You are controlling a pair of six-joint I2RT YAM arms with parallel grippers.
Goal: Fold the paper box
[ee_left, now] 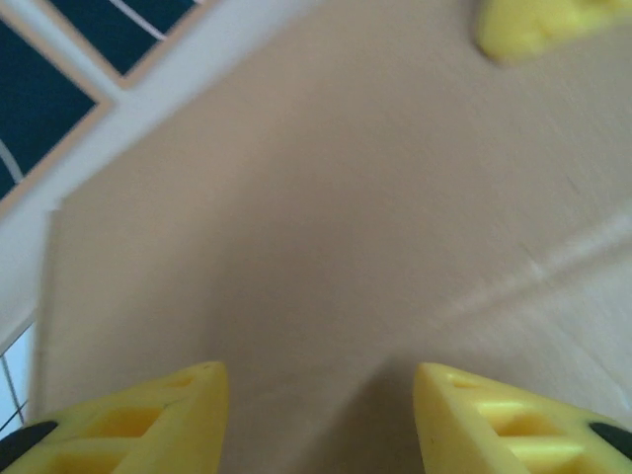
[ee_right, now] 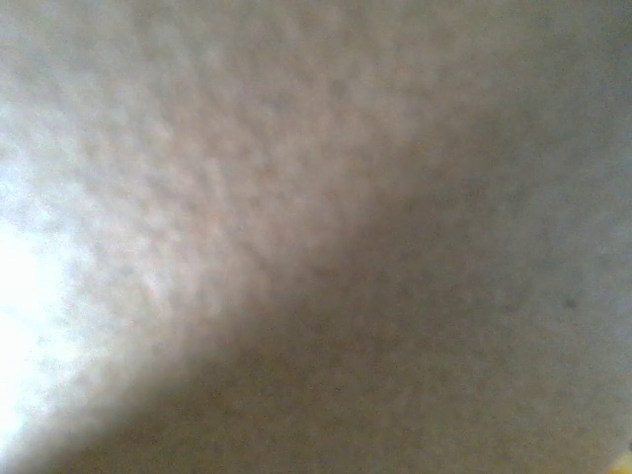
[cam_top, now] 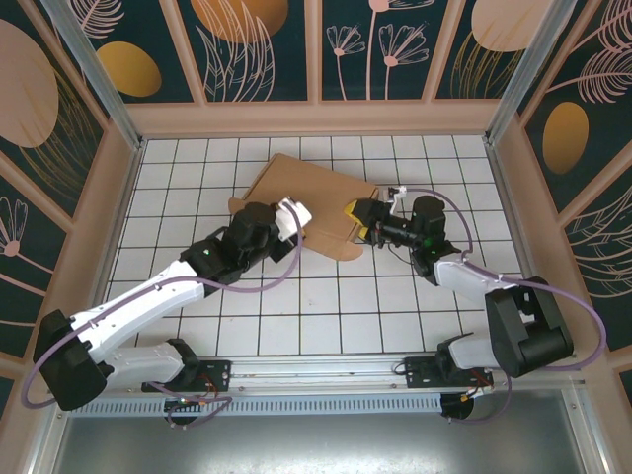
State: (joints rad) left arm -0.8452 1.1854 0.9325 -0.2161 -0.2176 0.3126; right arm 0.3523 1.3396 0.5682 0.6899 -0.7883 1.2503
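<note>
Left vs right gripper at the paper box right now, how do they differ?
Left gripper is at the paper box on its near-left side, right gripper at its right edge. Left gripper's fingers stand apart over cardboard; right gripper's opening cannot be told. Both have yellow fingers and face the box.

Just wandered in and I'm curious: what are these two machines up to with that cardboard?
Two robot arms are folding a paper box, for now a partly folded brown cardboard sheet lying on the white tiled table. The left arm reaches its near-left side and the right arm its right edge, close together. The left arm's jaws stand apart over the cardboard; the opening of the right arm's cannot be told. It already has a shallow box shape.
</note>
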